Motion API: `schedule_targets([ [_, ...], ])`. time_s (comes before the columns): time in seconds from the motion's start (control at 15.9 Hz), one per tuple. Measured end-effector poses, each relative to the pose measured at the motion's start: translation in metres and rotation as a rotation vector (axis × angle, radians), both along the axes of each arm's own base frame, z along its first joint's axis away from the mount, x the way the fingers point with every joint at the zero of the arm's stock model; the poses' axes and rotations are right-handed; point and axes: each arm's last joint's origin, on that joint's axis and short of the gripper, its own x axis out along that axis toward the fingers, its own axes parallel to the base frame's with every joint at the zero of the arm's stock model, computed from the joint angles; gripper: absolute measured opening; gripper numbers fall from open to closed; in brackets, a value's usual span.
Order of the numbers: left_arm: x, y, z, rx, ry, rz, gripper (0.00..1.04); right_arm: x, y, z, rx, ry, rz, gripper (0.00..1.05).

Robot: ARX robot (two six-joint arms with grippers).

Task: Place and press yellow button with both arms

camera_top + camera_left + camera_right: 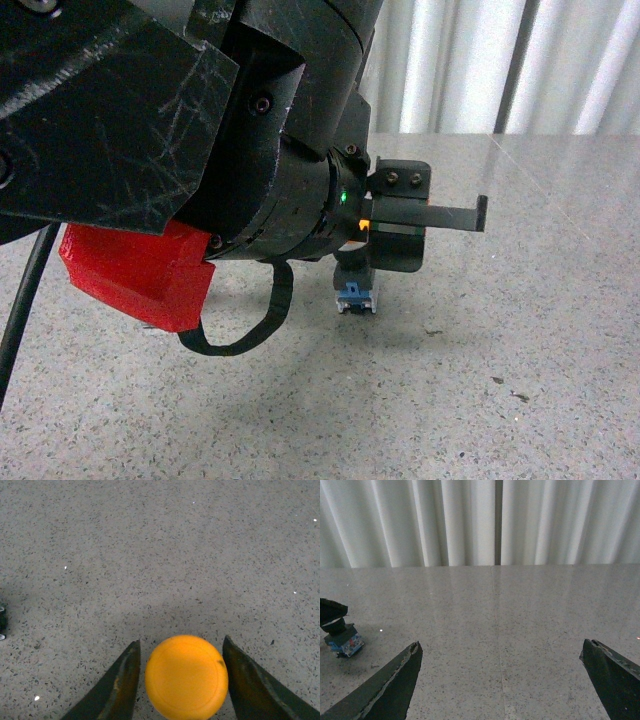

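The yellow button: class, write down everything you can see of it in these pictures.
The yellow button has a round, glossy yellow-orange cap that looks like smooth plastic, seen from above in the left wrist view. The front view shows its blue base, while the middle is hidden. The left gripper flanks the cap, though whether it is holding it is unclear, low over the speckled grey table. Whether the base touches the table is unclear too.

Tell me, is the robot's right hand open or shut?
Open. On the right hand, the fingers stand far apart, only table between them.
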Motion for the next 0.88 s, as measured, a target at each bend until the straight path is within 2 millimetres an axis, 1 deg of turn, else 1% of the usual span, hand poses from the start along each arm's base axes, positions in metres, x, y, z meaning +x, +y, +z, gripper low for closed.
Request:
schedule_targets([
  [0.19,0.000,0.000,0.001,-0.018,0.003,0.001,0.82,0.000,0.000,0.000,0.000,0.000,0.000,0.98],
  [0.25,0.000,0.003,0.007,-0.027,-0.010,0.007,0.95,0.000,0.000,0.000,0.000,0.000,0.000,0.98],
  [0.32,0.001,0.006,0.014,-0.043,-0.034,0.017,1.00,0.000,0.000,0.000,0.000,0.000,0.000,0.98],
  [0.38,0.003,0.013,0.025,-0.061,-0.065,0.034,0.98,0.000,0.000,0.000,0.000,0.000,0.000,0.98],
  [0.5,0.009,0.041,0.052,-0.082,-0.158,0.096,0.98,0.000,0.000,0.000,0.000,0.000,0.000,0.98],
  [0.57,0.011,0.062,0.063,-0.065,-0.195,0.138,0.98,0.000,0.000,0.000,0.000,0.000,0.000,0.98],
  [0.63,0.008,0.088,0.072,-0.035,-0.244,0.184,0.98,0.000,0.000,0.000,0.000,0.000,0.000,0.98],
  [0.69,0.001,0.110,0.079,-0.007,-0.293,0.207,0.98,0.000,0.000,0.000,0.000,0.000,0.000,0.98],
  [0.76,-0.009,0.125,0.087,0.008,-0.339,0.203,0.98,0.000,0.000,0.000,0.000,0.000,0.000,0.98],
  [0.88,-0.039,0.159,0.103,0.051,-0.427,0.202,0.98,0.000,0.000,0.000,0.000,0.000,0.000,0.98],
])
